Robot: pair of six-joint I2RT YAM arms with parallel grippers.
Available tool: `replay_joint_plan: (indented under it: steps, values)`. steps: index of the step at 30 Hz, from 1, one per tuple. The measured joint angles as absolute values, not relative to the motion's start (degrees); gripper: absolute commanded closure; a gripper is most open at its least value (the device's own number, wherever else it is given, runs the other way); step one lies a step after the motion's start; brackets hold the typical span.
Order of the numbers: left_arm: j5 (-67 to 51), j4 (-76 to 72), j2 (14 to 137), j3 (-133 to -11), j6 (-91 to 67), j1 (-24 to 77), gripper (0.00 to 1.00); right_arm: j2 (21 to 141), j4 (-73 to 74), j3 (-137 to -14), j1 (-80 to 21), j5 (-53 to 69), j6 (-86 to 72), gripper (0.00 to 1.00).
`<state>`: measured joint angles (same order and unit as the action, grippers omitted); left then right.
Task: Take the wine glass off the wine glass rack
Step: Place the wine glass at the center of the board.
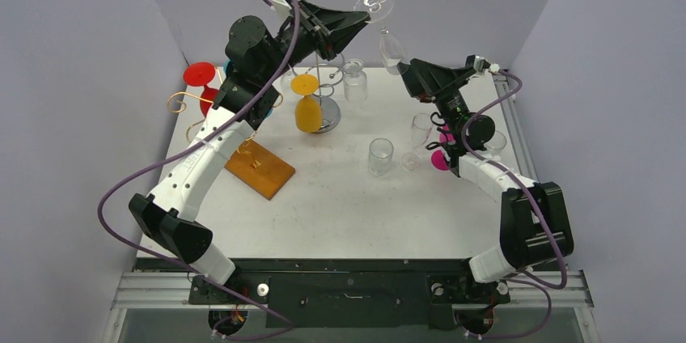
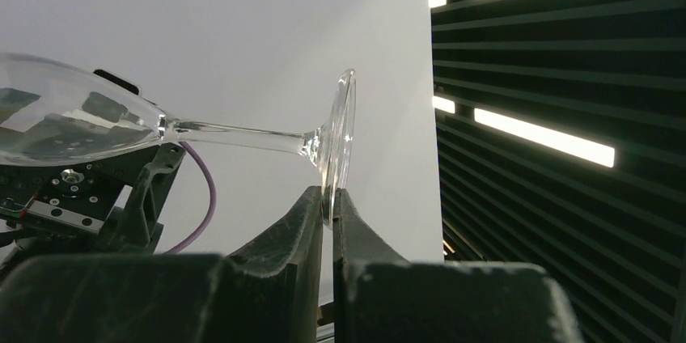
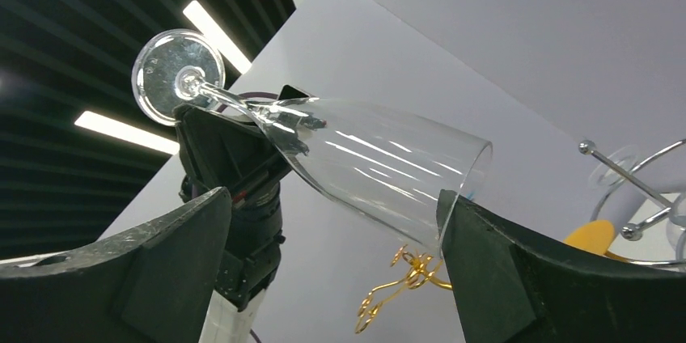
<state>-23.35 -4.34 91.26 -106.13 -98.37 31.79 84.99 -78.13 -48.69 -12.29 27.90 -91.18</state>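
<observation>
I have the wine glass (image 1: 391, 45) well clear of the silver rack (image 1: 328, 102). It hangs in the air toward 12 o'clock of the table (image 1: 340, 205), with its foot uppermost and its bowl slanting down toward 5 o'clock. The left gripper (image 2: 332, 197) carries it by the foot alone, jaws pressed together on the thin edge of the disc, which probably suited sliding the stem out along the rack's wire. I judge that pinch too slim to trust for setting the glass down. That would explain the right gripper (image 3: 332, 205), which sits just below with its jaws spread wide on either side of the bowl near the rim, placed to take a fuller hold. From the right wrist view the rim lies against or just beside the right-hand finger (image 3: 485, 254), and I cannot tell which; the other finger stands apart. An orange glass (image 1: 307, 108) hangs on the rack at about 11 o'clock, well away. As I read it, the lift is done and a handover is being set up.
</observation>
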Motion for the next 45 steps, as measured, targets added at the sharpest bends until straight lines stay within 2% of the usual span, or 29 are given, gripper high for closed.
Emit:
replay_joint_plan:
  steps: [5,12,27,31,36,38,41,45]
  values:
    - [-23.42,-6.87,90.76,-104.33,-99.77,31.79,1.00,87.26,-81.95,-49.63,-12.01,27.99,-95.53,0.22]
    - [-23.79,-11.00,88.66,-100.62,-103.09,31.81,1.00,86.91,-83.44,-49.84,-11.70,28.34,-97.25,0.42]
    - [-25.02,-21.04,82.24,-95.00,-110.72,32.14,1.00,75.66,-82.37,-50.09,-11.60,29.12,-95.09,0.70]
    - [-25.28,-23.49,81.89,-94.17,-112.14,32.16,1.00,72.01,-78.24,-50.06,-11.49,29.67,-92.01,0.76]
    - [-25.36,-26.04,81.76,-93.10,-113.49,32.16,1.00,65.87,-68.25,-50.06,-11.20,30.33,-86.11,0.78]
    - [-25.36,-26.44,81.76,-92.90,-113.84,32.16,1.00,63.51,-64.18,-50.06,-11.20,30.50,-83.59,0.82]
    - [-25.34,-26.89,81.91,-92.62,-114.37,32.03,1.00,60.27,-58.46,-50.13,-11.20,30.65,-80.09,1.00]
    - [-25.32,-27.99,82.17,-91.42,-115.02,31.68,0.98,56.97,-51.37,-50.26,-11.22,30.70,-75.72,1.00]
